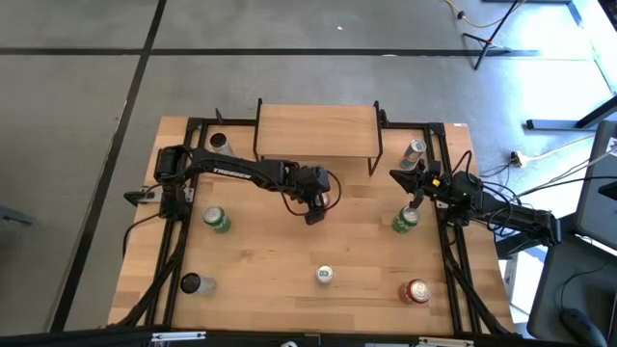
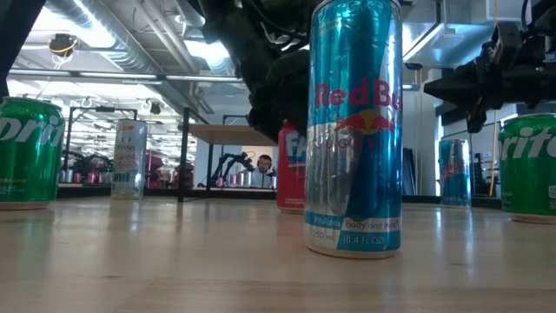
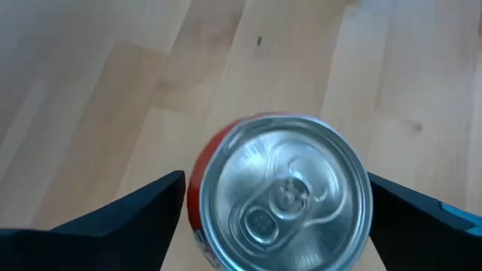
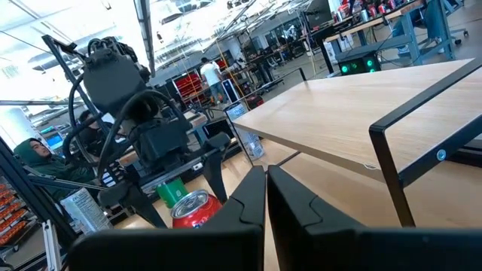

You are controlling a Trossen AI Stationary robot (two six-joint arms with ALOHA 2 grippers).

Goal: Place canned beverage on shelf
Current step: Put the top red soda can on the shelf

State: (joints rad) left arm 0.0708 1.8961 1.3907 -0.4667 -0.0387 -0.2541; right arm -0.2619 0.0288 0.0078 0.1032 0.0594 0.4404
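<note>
A red can (image 3: 282,199) stands upright with its bottom on the table (image 2: 291,169), in front of the shelf (image 1: 316,130), a low rack with a light wooden top on thin black legs. My left gripper (image 1: 314,207) comes down over the can with one finger on each side of it; it also shows in the right wrist view (image 4: 192,203). My right gripper (image 1: 397,176) is shut and empty. It hovers near the shelf's right end, above a green can (image 1: 405,220). My left gripper has the red can between its two fingers (image 3: 162,203), which lie at two opposite sides of the can's wall (image 3: 194,192) just below the rim. The fingers come from above, pointing down. The can stands upright with its bottom on the table (image 2: 291,209).
Other cans stand about: a blue energy-drink can (image 1: 324,275) near the front, a red can (image 1: 415,291) front right, a dark can (image 1: 190,283) front left, a green can (image 1: 216,220) left, and silver cans beside the shelf (image 1: 220,143) (image 1: 415,149).
</note>
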